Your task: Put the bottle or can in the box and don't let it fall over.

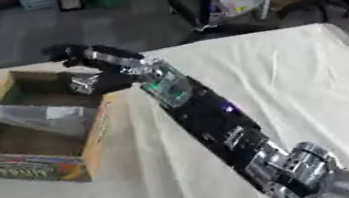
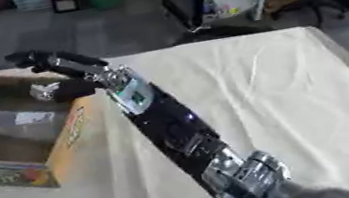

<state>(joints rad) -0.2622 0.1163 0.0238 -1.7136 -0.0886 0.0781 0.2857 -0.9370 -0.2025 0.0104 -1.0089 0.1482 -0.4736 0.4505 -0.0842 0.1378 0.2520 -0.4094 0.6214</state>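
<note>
Fingers of the right hand (image 1: 87,60) reach over the box (image 1: 89,150) rim; their spread cannot be determined. A clear bottle (image 1: 35,116) lies tilted inside the box, apparently not upright.

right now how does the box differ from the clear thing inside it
The box is opaque brown cardboard with colour print on its near wall; the clear thing is see-through with a pale label. The box sits flat, open-topped; the clear thing lies aslant inside. Both are near the robot hand.
</note>
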